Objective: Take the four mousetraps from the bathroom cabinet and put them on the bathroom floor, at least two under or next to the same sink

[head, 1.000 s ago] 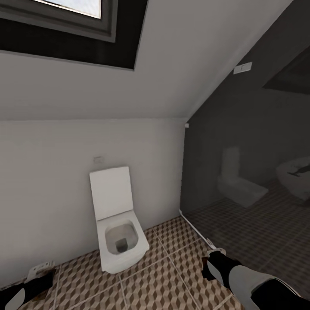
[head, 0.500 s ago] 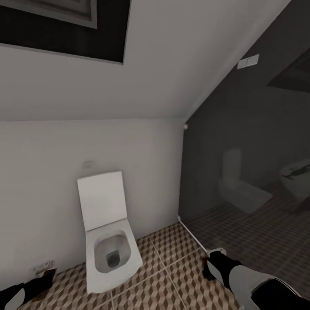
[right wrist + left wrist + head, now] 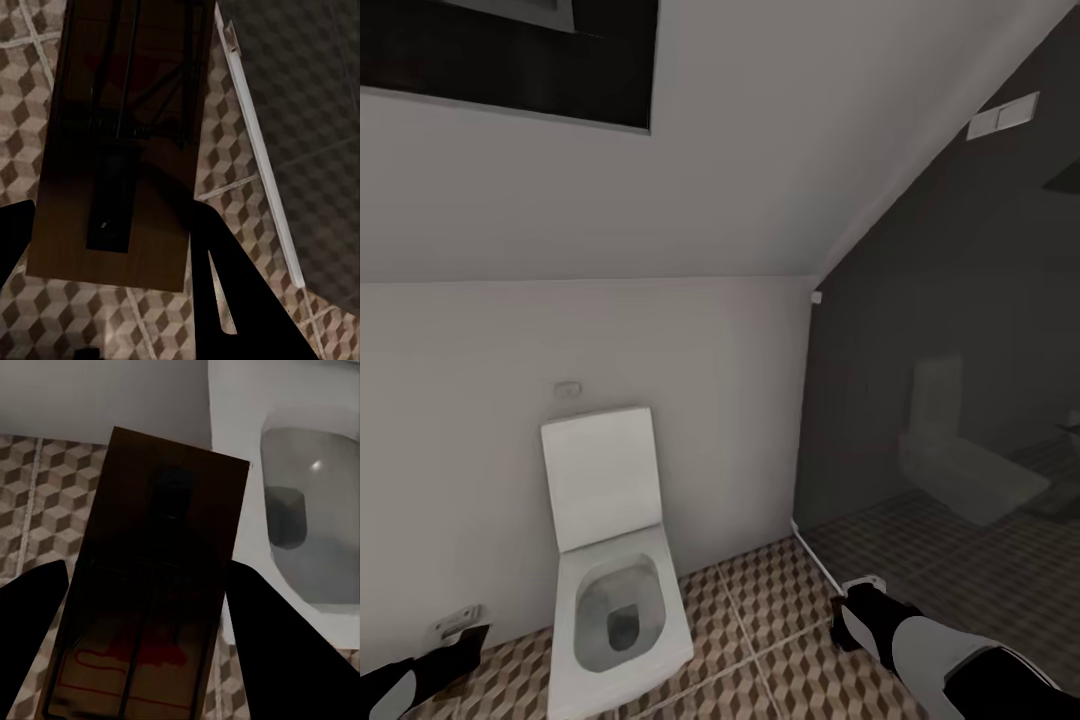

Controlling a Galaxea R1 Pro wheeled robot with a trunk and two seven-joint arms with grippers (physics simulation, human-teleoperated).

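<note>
Gripping a mousetrap apiece, both pincers sit low in the head view. The left pincer (image 3: 142,607) has its two dark fingers pressed against the long sides of a brown wooden mousetrap (image 3: 150,577); in the head view that pincer (image 3: 455,640) lies at the lower left corner with the trap's pale end (image 3: 457,622) poking out above it. The right pincer (image 3: 112,247) likewise pinches a second mousetrap (image 3: 124,142), its dark wire bars and spring running down the board; in the head view this pincer (image 3: 860,612) sits at lower right, a pale edge of the trap (image 3: 864,581) just above it.

Red markings, a line and a smudged shape, show on the lower part of the left trap's board, but no writing can be read.

Below both traps lies the bathroom floor (image 3: 760,640), tiled with small brown, beige and white cubes and pale grout lines. A white toilet (image 3: 610,590) with its lid raised stands against the white wall at lower left centre, its bowl also showing beside the left trap in the left wrist view. A dark glass panel (image 3: 950,400) fills the right side, with a faint toilet reflection. A sloped white ceiling rises above, with a dark-framed skylight (image 3: 510,60) at upper left.
</note>
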